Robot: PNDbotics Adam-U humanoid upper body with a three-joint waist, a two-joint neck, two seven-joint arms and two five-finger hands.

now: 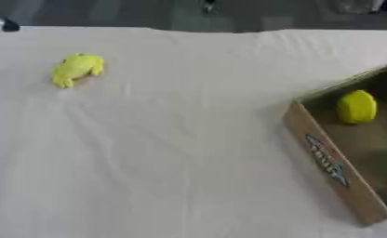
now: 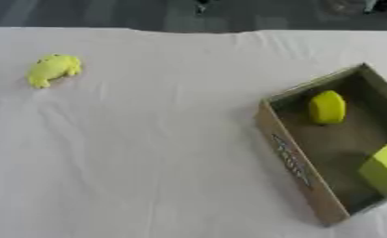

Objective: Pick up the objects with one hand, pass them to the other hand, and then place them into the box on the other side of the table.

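While only a fingertip of the left hand shows at the upper left edge, a yellow frog toy (image 1: 76, 69) lies upper left on the white-clothed table (image 1: 172, 153), well apart from the cardboard box (image 2: 298, 173) at right. Box holds a yellow lemon-like obj (image 2: 328, 107) & a yellow-green block (image 2: 384, 168).

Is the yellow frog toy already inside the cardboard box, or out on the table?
Out. The yellow frog toy lies on the white tablecloth, far left of the cardboard box.
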